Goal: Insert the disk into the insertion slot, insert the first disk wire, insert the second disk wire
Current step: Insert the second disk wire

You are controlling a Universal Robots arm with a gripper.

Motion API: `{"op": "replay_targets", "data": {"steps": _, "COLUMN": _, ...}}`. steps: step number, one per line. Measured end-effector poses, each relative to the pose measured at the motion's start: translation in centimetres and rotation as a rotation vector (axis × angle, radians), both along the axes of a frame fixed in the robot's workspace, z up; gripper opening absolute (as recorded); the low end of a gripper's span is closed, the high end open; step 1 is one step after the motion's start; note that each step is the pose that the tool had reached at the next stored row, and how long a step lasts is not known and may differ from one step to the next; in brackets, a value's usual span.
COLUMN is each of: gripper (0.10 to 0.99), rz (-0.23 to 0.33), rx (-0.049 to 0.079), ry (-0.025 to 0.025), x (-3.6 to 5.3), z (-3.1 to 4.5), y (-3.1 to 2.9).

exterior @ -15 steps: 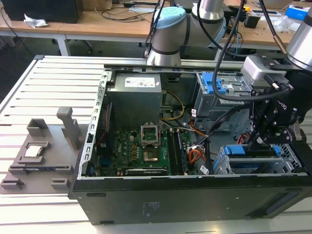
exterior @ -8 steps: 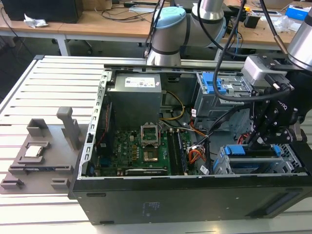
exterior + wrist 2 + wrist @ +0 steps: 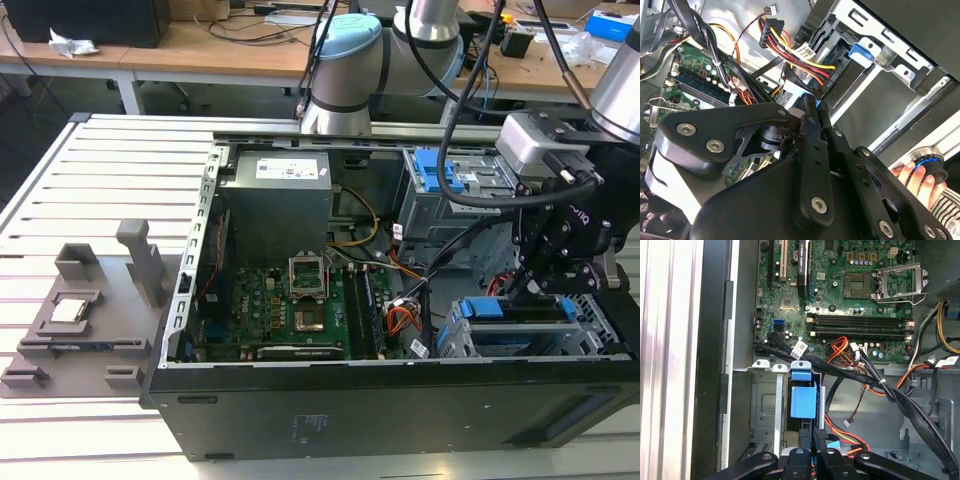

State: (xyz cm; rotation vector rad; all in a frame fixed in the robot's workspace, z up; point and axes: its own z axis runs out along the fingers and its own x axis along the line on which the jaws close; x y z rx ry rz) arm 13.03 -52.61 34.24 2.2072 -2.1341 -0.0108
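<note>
The gripper (image 3: 540,290) hangs over the insertion slot (image 3: 462,338) at the computer case's (image 3: 300,410) corner, fingers (image 3: 816,450) pressed together, gripping nothing visible. The disk (image 3: 520,312) with its blue carrier sits inside the slot, just beneath the fingertips.

Tool (image 3: 812,447) matt black metal; disk (image 3: 803,401) carrier glossy blue plastic.

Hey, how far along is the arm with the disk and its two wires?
The disk in its blue carrier looks seated in the silvery drive bay. The gripper, fingers together, hangs close above it; whether it pinches a wire I cannot tell. The coloured wires lie loose beside the bay, so both wire steps look not yet done.
</note>
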Motion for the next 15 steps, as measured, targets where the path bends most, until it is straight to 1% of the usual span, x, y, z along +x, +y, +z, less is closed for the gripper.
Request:
{"op": "replay_targets", "data": {"steps": 6, "gripper": 0.149, "rz": 0.000, "rx": 0.001, "ry": 0.0000, "x": 0.00, "z": -0.11, "y": 0.00}}
{"op": "replay_targets", "data": {"steps": 15, "gripper": 0.149, "rz": 0.000, "rx": -0.001, "ry": 0.0000, "x": 0.00, "z": -0.02, "y": 0.09}}
